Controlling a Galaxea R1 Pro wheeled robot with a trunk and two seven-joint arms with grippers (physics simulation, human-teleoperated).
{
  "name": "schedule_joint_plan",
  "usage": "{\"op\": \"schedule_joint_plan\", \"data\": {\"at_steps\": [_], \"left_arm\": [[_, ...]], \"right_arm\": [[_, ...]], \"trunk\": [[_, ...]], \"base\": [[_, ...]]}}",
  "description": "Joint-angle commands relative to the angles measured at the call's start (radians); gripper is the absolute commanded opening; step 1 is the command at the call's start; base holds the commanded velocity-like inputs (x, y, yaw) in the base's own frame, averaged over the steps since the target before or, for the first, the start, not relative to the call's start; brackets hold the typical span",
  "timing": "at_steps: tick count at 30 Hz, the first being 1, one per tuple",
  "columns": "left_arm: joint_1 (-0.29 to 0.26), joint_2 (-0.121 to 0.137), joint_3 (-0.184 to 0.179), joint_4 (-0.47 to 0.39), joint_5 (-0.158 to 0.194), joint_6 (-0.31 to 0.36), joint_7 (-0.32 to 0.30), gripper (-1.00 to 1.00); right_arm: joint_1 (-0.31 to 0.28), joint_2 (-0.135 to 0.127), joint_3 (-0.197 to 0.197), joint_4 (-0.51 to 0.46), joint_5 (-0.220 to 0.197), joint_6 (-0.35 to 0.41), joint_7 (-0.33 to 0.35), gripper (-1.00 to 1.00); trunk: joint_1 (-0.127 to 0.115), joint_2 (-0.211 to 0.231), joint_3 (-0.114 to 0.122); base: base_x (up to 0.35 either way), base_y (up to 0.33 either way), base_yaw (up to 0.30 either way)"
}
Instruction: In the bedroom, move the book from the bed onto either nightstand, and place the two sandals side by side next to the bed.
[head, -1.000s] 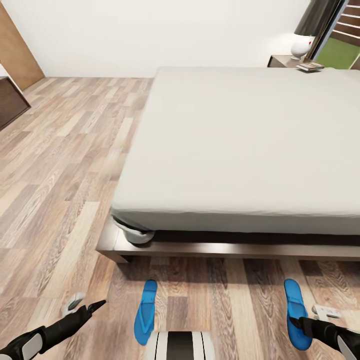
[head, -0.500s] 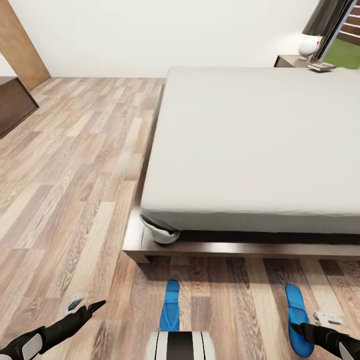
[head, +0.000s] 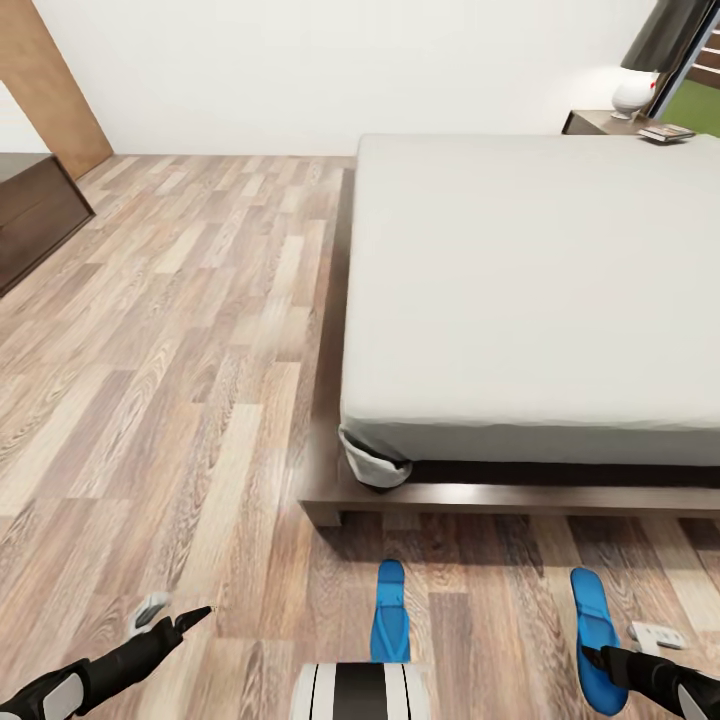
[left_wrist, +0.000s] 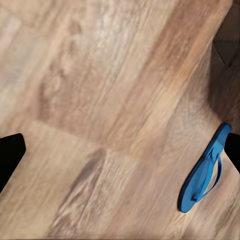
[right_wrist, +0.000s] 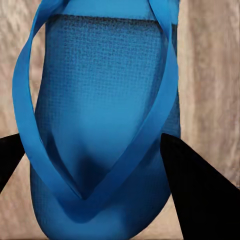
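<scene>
On the floor near the foot of the bed (head: 530, 290), the right pincer (right_wrist: 97, 167) grasps one sandal (head: 594, 638) between its fingers, while the other sandal (head: 389, 626) lies left, well apart from the released left pincer (head: 190, 617).

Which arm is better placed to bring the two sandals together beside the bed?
The right. Its tool already straddles the right sandal, one finger on each side. The left tool hangs over bare floor, apart from the other sandal.
</scene>
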Motion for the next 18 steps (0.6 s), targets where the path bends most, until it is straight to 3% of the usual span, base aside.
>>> {"op": "schedule_joint_plan", "data": {"at_steps": [1,12,18], "left_arm": [[0.000,0.000,0.008,0.000,-0.002,0.010,-0.002,1.00],[0.000,-0.001,0.008,0.000,-0.002,0.010,-0.002,1.00],[0.000,-0.002,0.008,0.000,-0.002,0.010,-0.002,1.00]], "right_arm": [[0.000,0.000,-0.006,-0.002,-0.009,0.010,0.003,-1.00],[0.000,0.010,-0.005,-0.002,-0.003,0.009,-0.013,-1.00],[0.000,0.017,-0.005,-0.002,0.000,0.010,-0.166,-1.00]], "trunk": [[0.000,0.000,-0.001],[0.000,0.000,-0.001],[0.000,0.000,-0.001]], "base": [[0.000,0.320,0.000],[0.000,0.320,0.000],[0.000,0.320,0.000]]}}
